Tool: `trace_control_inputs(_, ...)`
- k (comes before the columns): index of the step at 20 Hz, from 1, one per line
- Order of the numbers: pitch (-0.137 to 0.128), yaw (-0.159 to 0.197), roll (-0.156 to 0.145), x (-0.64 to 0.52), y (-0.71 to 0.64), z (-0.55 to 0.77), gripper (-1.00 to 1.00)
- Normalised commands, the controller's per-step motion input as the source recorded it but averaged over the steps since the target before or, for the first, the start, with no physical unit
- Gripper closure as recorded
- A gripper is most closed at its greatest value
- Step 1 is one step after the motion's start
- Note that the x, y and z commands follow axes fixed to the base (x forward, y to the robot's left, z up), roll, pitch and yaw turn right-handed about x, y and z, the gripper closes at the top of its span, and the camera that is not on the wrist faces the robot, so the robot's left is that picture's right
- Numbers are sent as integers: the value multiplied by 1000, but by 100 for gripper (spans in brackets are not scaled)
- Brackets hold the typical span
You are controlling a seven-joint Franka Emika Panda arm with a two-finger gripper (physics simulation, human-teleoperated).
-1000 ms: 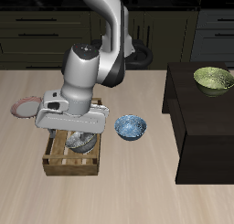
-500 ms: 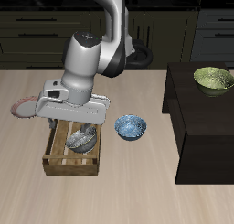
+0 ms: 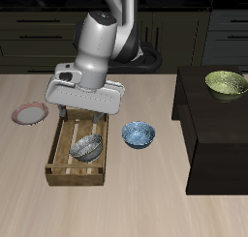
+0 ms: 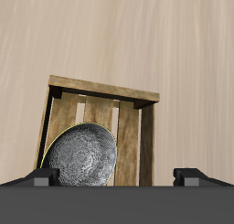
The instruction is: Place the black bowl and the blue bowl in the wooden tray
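Rising clear of the wooden tray (image 3: 60, 163), the gripper (image 3: 87, 112) now hangs above its back end, higher than half a second ago, when it sat low over the crate. Its fingers (image 4: 203, 176) are spread wide with nothing between them, so the hand is released. The black bowl (image 3: 86, 148) lies inside the tray, in the half nearer the table's front edge; in the wrist view (image 4: 82, 158) it seems to lean against a side wall rather than sit flat, though the angle makes that hard to judge. The blue bowl (image 3: 138, 134) rests on the table just beside the tray, apart from it, and is not yet placed.

That bowl looks small, stiff and light, with a smooth glazed surface that is likely slippery and a thin rim. The best hold is probably on the rim itself, one finger inside and one outside, pinching the wall from above. The tray's back half stays free for it.
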Motion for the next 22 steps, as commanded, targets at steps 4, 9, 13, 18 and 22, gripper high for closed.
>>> trace_control_inputs(4,-19,-6,0,-45,47,70,-100)
trace_control_inputs(9,-87,-15,69,-457,524,367,-100)
trace_control_inputs(13,-30,-18,-6,-233,163,118,-100)
trace_control_inputs(18,-14,4,-7,-300,166,154,-100)
trace_control_inputs(22,-9,21,-15,-196,110,133,-100)
